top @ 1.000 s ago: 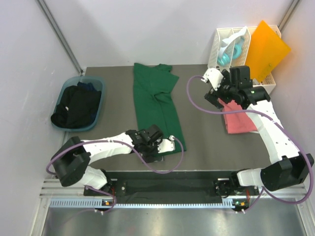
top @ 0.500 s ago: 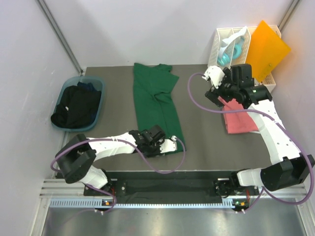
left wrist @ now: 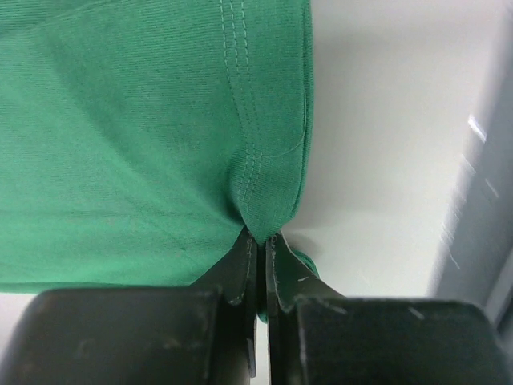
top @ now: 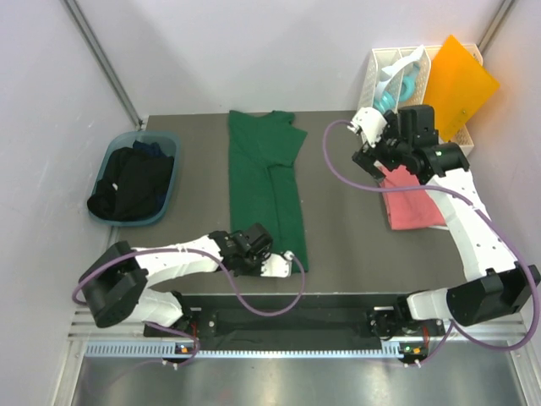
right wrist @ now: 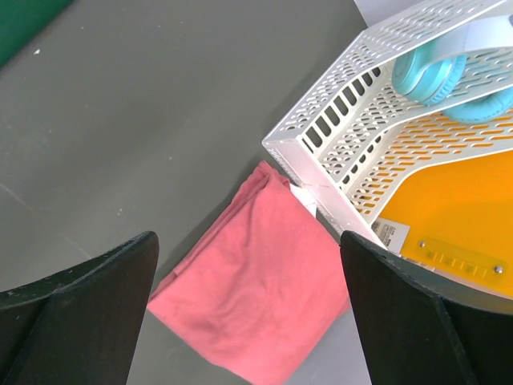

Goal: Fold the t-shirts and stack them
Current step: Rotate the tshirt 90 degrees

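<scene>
Cloth is pinched: the left gripper (left wrist: 258,239) presses its jaws together on the near hem corner of the green t-shirt (top: 264,173), which lies lengthwise mid-table. To fold well, I judge it should lift the hem only slightly and carry it straight toward the collar, edges aligned. The right gripper (right wrist: 248,241) hovers, jaws spread, above the folded pink t-shirt (right wrist: 256,309) beside the white rack (right wrist: 337,120). How many layers are pinched is hidden, and the dark shirts (top: 131,182) in the blue basin (top: 166,138) cannot be counted.
</scene>
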### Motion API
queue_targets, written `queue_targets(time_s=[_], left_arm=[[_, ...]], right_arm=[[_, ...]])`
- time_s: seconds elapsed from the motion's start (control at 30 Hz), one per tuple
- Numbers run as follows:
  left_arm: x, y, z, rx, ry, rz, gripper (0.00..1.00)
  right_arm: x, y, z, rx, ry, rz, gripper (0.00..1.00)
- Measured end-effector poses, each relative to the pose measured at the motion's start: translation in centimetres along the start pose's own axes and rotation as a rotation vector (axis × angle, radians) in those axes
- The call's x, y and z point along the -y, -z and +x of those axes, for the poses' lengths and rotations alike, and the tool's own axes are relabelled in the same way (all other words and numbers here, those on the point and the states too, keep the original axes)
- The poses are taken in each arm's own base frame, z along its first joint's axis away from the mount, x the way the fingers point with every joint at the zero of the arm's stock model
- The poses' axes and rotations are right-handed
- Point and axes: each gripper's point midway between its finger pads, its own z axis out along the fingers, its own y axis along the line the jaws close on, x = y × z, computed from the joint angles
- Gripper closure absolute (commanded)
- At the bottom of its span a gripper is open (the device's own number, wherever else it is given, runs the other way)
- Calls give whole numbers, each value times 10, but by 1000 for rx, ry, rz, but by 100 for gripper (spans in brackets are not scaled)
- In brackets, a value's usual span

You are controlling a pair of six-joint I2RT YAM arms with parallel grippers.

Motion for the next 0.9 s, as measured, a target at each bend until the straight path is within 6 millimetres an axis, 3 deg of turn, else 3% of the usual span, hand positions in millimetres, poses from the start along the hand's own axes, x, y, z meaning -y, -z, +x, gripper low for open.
queue_targets(time_s=[0.2, 0.23, 0.27, 0.3, 0.33, 0.43, 0.53, 0.63, 0.73, 0.83, 0.9], left_arm=[[33, 23, 29, -60, -117, 130, 100], [37, 25, 32, -67, -130, 144, 94], [40, 27, 35, -75, -144, 158, 77], [42, 28, 38, -84, -152, 168, 42], [42, 28, 39, -88, -163, 173, 25], [43, 29, 42, -99, -159, 176, 1], [41, 30, 43, -109, -141, 157, 1], [27, 37, 43, -110, -93, 77, 1], [-6, 55, 39, -78, 22, -90, 1], [-45, 81, 37, -38, 162, -275, 1], [-77, 107, 49, -28, 311, -426, 1]], right_arm=[[-3, -6, 0, -7, 4, -14, 5], [-4, -6, 0, -8, 4, -16, 5], [-4, -8, 1, -11, 4, -19, 4], [-5, -9, 0, -11, 5, -23, 4], [-6, -10, 1, -13, 6, -26, 4], [-12, -13, -3, -9, 19, -44, 1], [-30, -18, -10, 2, 63, -76, 0], [-72, -26, -7, -9, 129, -174, 0], [-107, -33, 5, -40, 158, -263, 0], [-125, -36, 14, -63, 130, -310, 0], [-134, -36, 16, -63, 93, -338, 0]])
